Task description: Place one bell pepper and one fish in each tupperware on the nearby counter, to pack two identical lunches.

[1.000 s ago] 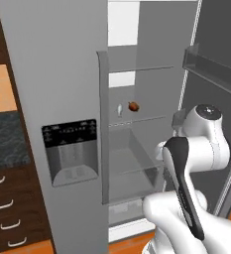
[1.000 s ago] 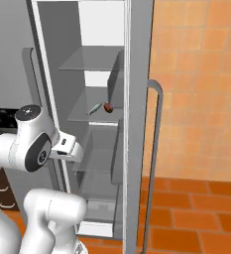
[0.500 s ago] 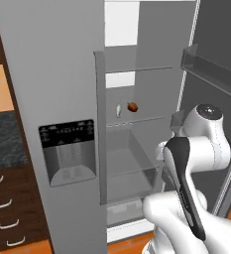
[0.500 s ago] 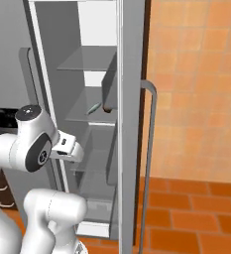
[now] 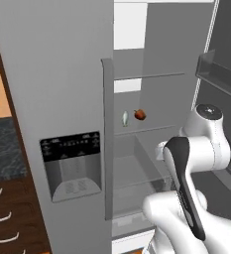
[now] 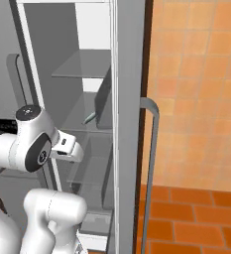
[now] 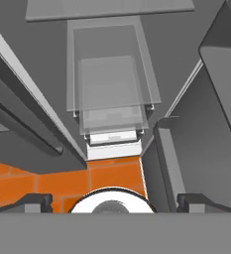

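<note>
Inside the open fridge, a red bell pepper (image 5: 140, 114) and a small pale fish (image 5: 125, 118) lie side by side on a middle glass shelf. The right base view has the fish (image 6: 89, 118) next to a dark door bin. My gripper (image 7: 114, 203) is open with nothing between its widely spaced fingertips (image 7: 35, 201). It points down past the lower fridge shelves toward the orange floor, below the level of that shelf. A strip of the dark speckled counter (image 5: 5, 149) lies left of the fridge. The tupperware is out of view.
The closed left fridge door carries a dispenser panel (image 5: 71, 166) and a long handle (image 5: 107, 139). The open right door with its bins (image 5: 221, 74) stands beside my arm, its handle (image 6: 149, 163) toward the tiled wall. Wood drawers (image 5: 3, 218) sit under the counter.
The whole picture has shifted, so the base has driven a little. In the right base view the pepper has slipped behind the door edge. The gripper stays open.
</note>
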